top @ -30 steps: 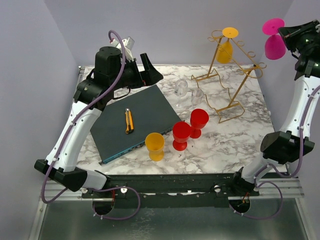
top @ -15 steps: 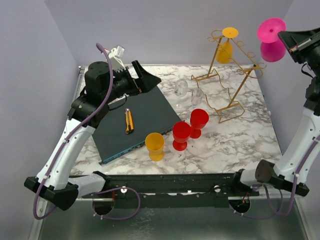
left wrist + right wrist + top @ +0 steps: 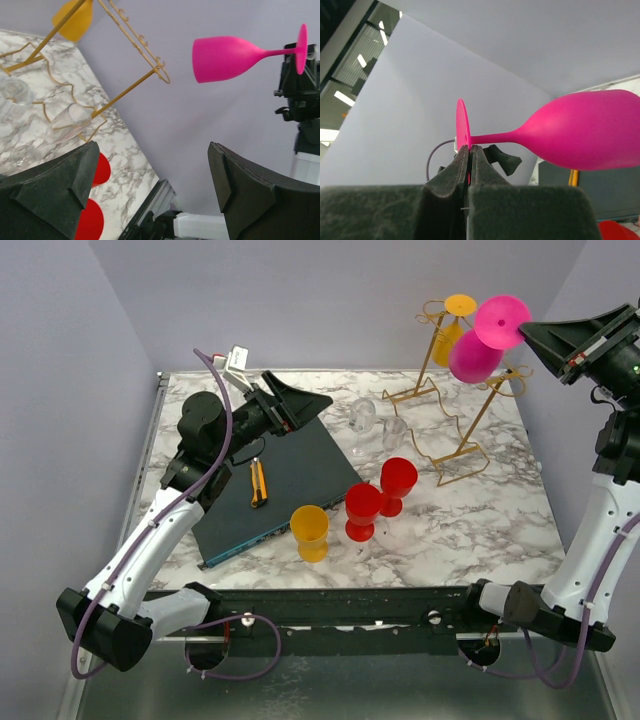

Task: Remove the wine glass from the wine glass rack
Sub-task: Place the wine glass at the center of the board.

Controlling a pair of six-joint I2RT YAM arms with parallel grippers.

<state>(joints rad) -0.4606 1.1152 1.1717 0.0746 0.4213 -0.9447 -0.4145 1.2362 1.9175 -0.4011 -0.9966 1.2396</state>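
- Since a second ago your right gripper (image 3: 530, 332) has swung the pink wine glass (image 3: 472, 356) leftward from the far right corner. It now sits in front of the top of the wine glass rack (image 3: 470, 430), and your left gripper (image 3: 300, 405) has turned to face it.
- Nearest you on the table (image 3: 480, 530) stand one yellow goblet (image 3: 309, 530) and two red goblets (image 3: 362, 510) (image 3: 398, 480), all upright.
- Behind them lies one dark board (image 3: 290, 480) carrying one utility knife (image 3: 258, 482). Your left gripper hovers over the board's far edge, jaws spread wide and holding nothing.
- Further back, at least two clear glasses (image 3: 362, 418) (image 3: 396, 430) sit beside the single wine glass rack. One yellow glass (image 3: 446, 345) hangs bowl-down on it.
- Farthest and highest, the pink wine glass is off the wine glass rack and apart from its rails. Your right jaws are pinched tight on the rim of its foot.
- Its stem is steeply tilted and its bowl points mostly down toward the table; the left gripper is well apart from it.
- The right arm alone has it, so when you lower it, steer it clear of the scrolls at the top of the wine glass rack.
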